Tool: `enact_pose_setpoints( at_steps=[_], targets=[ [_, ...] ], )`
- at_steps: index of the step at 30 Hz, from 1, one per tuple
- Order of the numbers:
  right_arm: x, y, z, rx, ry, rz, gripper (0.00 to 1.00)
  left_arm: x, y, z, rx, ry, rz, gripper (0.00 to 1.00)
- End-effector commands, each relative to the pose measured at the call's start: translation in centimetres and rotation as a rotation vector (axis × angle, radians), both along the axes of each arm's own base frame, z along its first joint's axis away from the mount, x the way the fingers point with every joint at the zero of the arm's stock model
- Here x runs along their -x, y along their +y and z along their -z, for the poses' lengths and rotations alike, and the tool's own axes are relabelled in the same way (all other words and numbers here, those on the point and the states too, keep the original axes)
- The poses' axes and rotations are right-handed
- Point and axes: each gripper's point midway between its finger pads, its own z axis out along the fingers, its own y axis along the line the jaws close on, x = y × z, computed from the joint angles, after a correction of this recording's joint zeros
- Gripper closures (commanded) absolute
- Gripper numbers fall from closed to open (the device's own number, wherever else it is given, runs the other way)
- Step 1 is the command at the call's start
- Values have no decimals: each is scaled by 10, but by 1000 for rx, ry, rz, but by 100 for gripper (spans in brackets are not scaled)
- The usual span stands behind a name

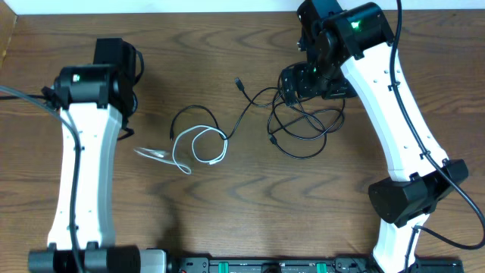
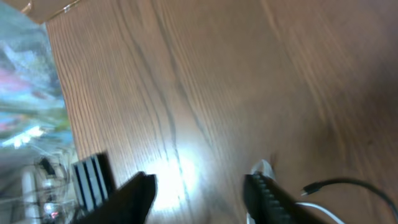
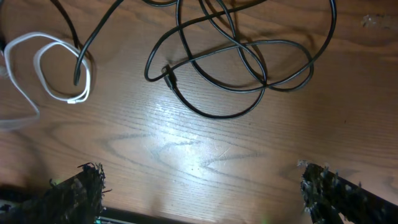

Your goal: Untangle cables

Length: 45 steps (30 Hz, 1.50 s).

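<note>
Overhead: white cable (image 1: 224, 145) looped mid-tabletop (image 1: 250, 205), black cables (image 1: 295, 121) tangled just right of it, one strand running into the white loop
Left wrist: left hand (image 2: 200, 182) spread, nothing pinched
Right wrist: right hand (image 3: 200, 173) spread wide, black tangle ahead

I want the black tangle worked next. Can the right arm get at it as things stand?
Probably yes. The right gripper is open and empty, and the black cables lie ahead of it on the table, with nothing between. The white cable lies off to the side.
</note>
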Motion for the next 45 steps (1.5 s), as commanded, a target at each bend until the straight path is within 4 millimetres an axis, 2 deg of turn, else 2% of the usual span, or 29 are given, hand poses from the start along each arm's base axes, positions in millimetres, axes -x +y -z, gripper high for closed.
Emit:
enact_pose_setpoints(
  at_steps=[1, 5, 9, 12, 16, 20, 26, 31, 33, 37, 45],
  targets=[
    [2, 2, -3, 2, -10, 2, 1, -1, -1, 15, 69, 52, -4, 44],
    [2, 2, -3, 2, -10, 2, 1, -4, -18, 29, 207, 85, 58, 40],
    [2, 2, -3, 2, -10, 2, 1, -22, -61, 39, 437, 79, 294, 37],
    [2, 2, -3, 2, -10, 2, 1, -35, -95, 39, 572, 56, 511, 38],
    [2, 2, -3, 2, -10, 2, 1, -38, -114, 40, 584, 69, 607, 37],
    [2, 2, -3, 2, -10, 2, 1, -36, -131, 52, 570, 118, 698, 37],
    [2, 2, -3, 2, -10, 2, 1, -29, -143, 85, 561, 179, 723, 37],
    [2, 2, -3, 2, -11, 2, 1, -34, -152, 121, 568, 139, 671, 38],
    [2, 2, -3, 2, -10, 2, 1, -40, -155, 135, 568, 102, 650, 38],
    [2, 2, -3, 2, -10, 2, 1, -56, -161, 155, 543, 50, 725, 38],
    [2, 2, -3, 2, -10, 2, 1, -86, -152, 189, 412, 76, 887, 38]
  ],
)
